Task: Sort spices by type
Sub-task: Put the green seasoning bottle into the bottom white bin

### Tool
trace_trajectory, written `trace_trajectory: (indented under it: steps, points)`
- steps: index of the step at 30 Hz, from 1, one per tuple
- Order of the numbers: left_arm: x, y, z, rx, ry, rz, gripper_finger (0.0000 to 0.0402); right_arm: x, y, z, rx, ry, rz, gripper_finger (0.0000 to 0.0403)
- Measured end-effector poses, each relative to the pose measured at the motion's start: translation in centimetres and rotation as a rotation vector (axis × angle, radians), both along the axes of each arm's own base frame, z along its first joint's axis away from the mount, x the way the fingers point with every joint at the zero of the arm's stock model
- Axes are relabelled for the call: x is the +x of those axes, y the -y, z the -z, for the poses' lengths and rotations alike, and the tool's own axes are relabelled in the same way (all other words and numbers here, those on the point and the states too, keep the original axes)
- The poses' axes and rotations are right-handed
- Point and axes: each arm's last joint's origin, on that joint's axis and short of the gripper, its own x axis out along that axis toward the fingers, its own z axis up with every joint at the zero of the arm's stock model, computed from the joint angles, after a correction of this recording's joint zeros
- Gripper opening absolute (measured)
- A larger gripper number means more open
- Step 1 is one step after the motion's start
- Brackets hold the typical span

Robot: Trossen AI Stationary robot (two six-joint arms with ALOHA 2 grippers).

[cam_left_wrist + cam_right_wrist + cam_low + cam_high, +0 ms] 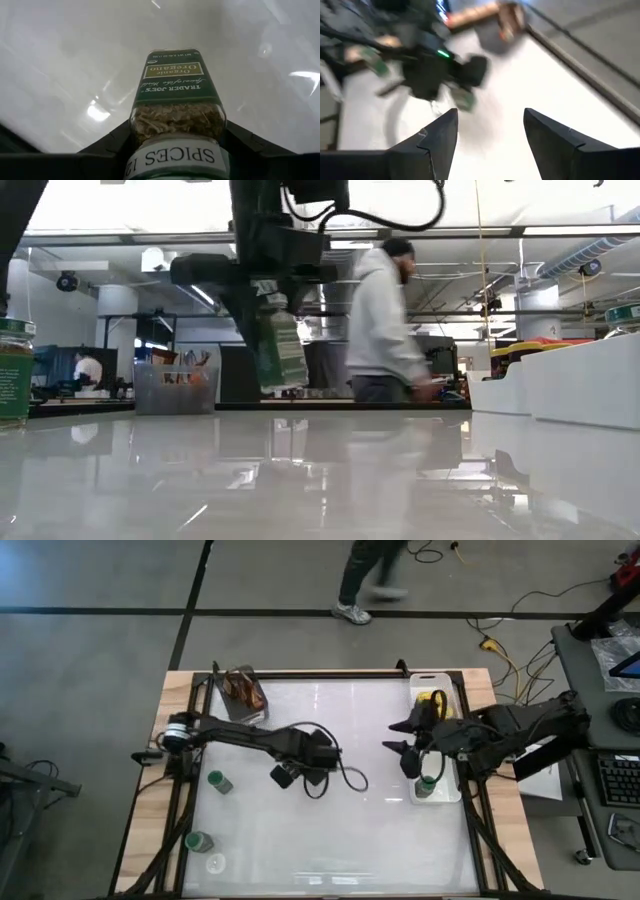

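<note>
Across the white tabletop (330, 830) two dark arms are seen, one from each side. Along the right edge two white trays (448, 690) are set end to end; two yellow-lidded jars are seen in the far tray and one green-lidded jar (427, 785) in the near tray. At the far left corner one grey cup of brown sticks (244, 690) is placed. Near the middle, the left gripper (285, 776) is clamped on an oregano jar (177, 112), which is held clear of the surface. The right gripper (490, 130) is held just left of the trays, its fingers spread wide and empty. Toward the left edge two more jars are counted: a green-lidded one (217, 781) and a second (198, 841) near the near left corner.
</note>
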Motion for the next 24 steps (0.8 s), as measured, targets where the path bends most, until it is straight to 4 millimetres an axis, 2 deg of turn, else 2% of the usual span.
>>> trace_trajectory:
  steps: [6,13,18,24]
  points:
    - [1.8,1.8,1.6,0.042,-0.053,0.111,0.0184,-0.9,0.3,1.0,0.054,-0.098,0.081,0.0217]
    - [3.6,2.4,2.0,0.07,-0.038,0.08,0.0185,-0.7,0.2,0.9,0.056,-0.089,0.081,0.0217]
    - [4.8,2.8,3.3,0.037,-0.026,0.082,0.0186,-0.6,0.2,0.8,0.062,-0.067,0.078,0.0217]
    - [5.3,3.6,3.2,0.008,-0.005,0.065,0.0187,-0.5,0.2,0.7,0.045,-0.069,0.064,0.0217]
